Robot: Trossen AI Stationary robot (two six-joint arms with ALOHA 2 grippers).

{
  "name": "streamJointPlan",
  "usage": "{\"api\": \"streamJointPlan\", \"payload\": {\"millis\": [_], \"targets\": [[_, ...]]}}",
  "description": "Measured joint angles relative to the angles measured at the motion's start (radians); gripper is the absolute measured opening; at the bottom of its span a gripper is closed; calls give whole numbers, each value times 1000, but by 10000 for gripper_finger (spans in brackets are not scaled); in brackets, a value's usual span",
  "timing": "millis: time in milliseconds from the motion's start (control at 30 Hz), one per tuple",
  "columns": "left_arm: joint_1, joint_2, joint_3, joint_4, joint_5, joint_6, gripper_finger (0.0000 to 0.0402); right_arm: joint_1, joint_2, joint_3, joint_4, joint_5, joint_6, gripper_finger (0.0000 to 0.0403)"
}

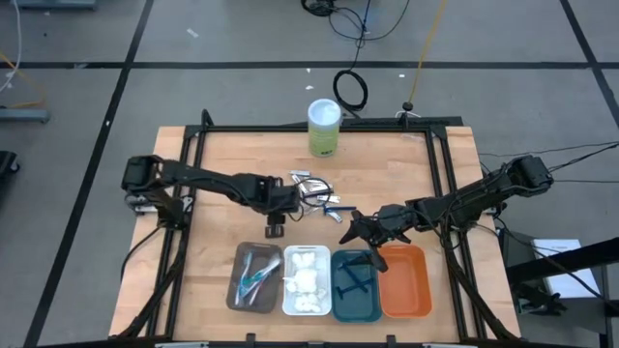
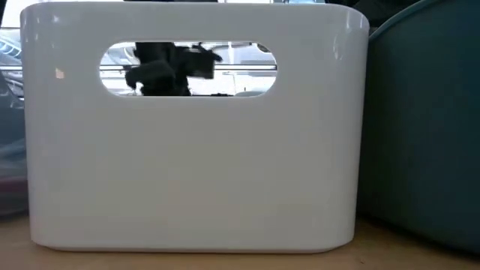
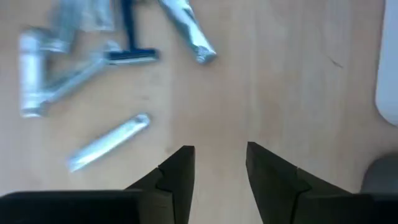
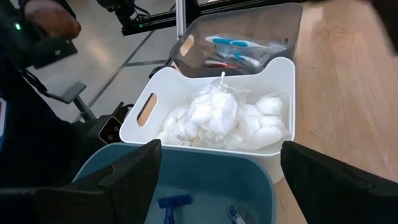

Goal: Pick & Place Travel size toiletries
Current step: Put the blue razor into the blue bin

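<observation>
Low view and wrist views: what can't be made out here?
- Low view: the white tray wall fills the frame, so its contents and the table behind are hidden; only a dark arm part shows through the handle slot.
- Left wrist view: the silver tools are blurred; their type is unclear.
- Right wrist view: the teal tray is cut off by the edge; two blue razors show partly.

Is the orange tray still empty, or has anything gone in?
Empty: the high view shows only bare orange floor inside the orange tray, while the right gripper hovers by the teal tray.

White wads (image 4: 227, 121) in white tray (image 4: 277, 71)
</observation>
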Motion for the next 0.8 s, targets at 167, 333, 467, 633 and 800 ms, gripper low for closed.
{"api": "streamJointPlan", "payload": {"millis": [167, 333, 467, 633, 800], "targets": [[12, -84, -10, -104, -120, -20, 134, 0, 0, 0, -7, 0, 0, 313], [89, -120, -97, -109, -83, -24, 143, 0, 0, 0, -8, 0, -3, 313], [174, -127, -204, -106, -41, -30, 168, 0, 0, 0, -14, -1, -8, 313], [240, -127, -316, -60, -1, -5, 208, 0, 0, 0, -24, -1, -14, 313], [271, -128, -378, -21, 20, 52, 228, -6, 0, 0, -24, -2, -31, 313]]}}
